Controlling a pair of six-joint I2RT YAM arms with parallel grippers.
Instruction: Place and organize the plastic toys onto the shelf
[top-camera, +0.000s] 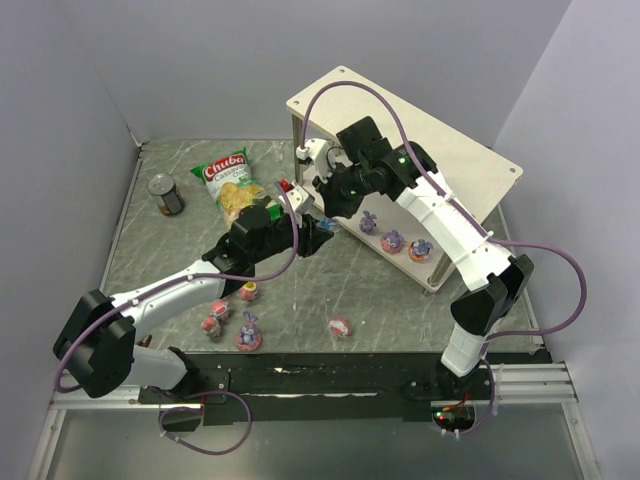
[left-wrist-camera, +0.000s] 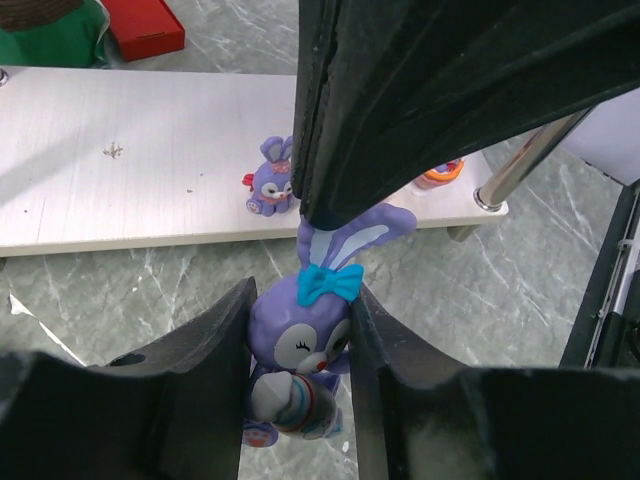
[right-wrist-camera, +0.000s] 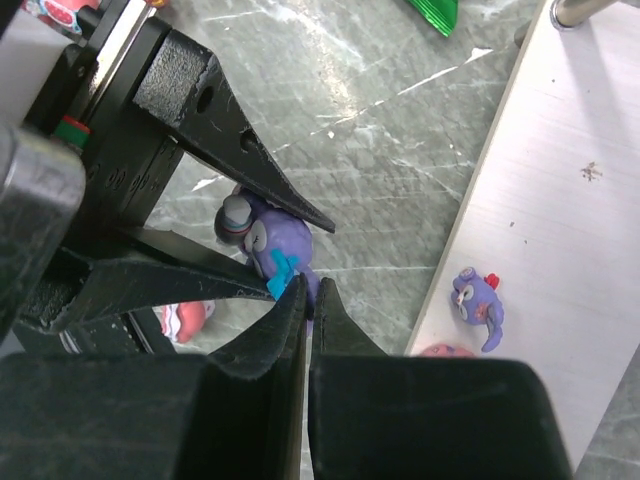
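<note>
**Top external view: the left arm is holding a bunny in front of the shelf, and placing is the step in hand**

The desk (top-camera: 400, 310) is carrying everything, and the shelf (top-camera: 470, 165) is standing at its far right side. Both arms are meeting just in front of the shelf's lower board (left-wrist-camera: 150, 170).

The left gripper (left-wrist-camera: 300, 310) is pinching a purple bunny (left-wrist-camera: 300, 350) by its body, well above the desk and near the board's front edge. The right gripper (right-wrist-camera: 308, 300) is keeping its fingers pressed together, with the tip touching the bunny's ears from above. Whether an ear is being nipped between them, I cannot tell.

In my judgement, this one toy is being placed now. The next move is calling for the right gripper to be lifting clear first. Then the left one should be carrying the bunny over the front edge, under the upper board, and setting it upright.

For room, the lower board is showing a wide bare part in the left wrist view. A metal post (left-wrist-camera: 520, 165) is closing its right end, and the upper board is limiting the height.

The chip bag (top-camera: 232, 183) and the can (top-camera: 167, 196) are lying well apart, to the left. Three bunnies (top-camera: 393, 241) are standing in a row on the lower board. Four loose toys (top-camera: 247, 333) are waiting on the desk near the left arm.
</note>
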